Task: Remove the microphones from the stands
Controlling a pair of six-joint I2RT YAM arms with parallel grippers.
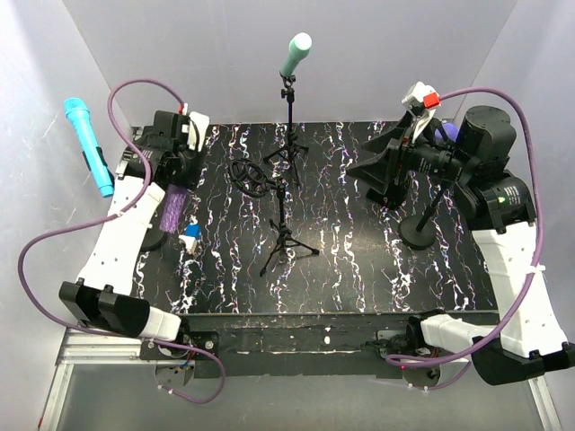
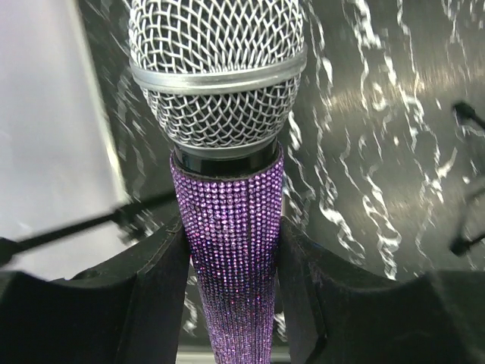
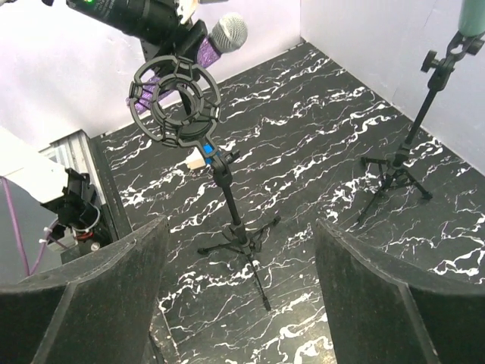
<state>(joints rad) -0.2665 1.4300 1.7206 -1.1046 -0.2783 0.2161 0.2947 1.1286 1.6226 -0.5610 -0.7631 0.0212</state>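
Observation:
My left gripper (image 2: 231,284) is shut on the purple glitter microphone (image 2: 227,220), its fingers (image 2: 155,296) pressing the handle just below the silver mesh head. In the top view that microphone (image 1: 172,206) sits at the table's left side, apart from the stand (image 1: 284,235). The stand's black shock-mount ring (image 1: 251,176) holds nothing. My right gripper (image 1: 370,180) hangs open at the right, facing the stand. In the right wrist view the ring (image 3: 176,98) and tripod (image 3: 241,231) stand ahead of my right gripper (image 3: 239,296), with the microphone (image 3: 220,38) behind them.
A second tripod stand (image 1: 289,135) at the back centre carries a teal microphone (image 1: 295,56). A blue microphone (image 1: 88,144) hangs at the left wall. A round-base stand (image 1: 421,232) sits under my right arm. A small white and blue block (image 1: 190,237) lies near the left arm.

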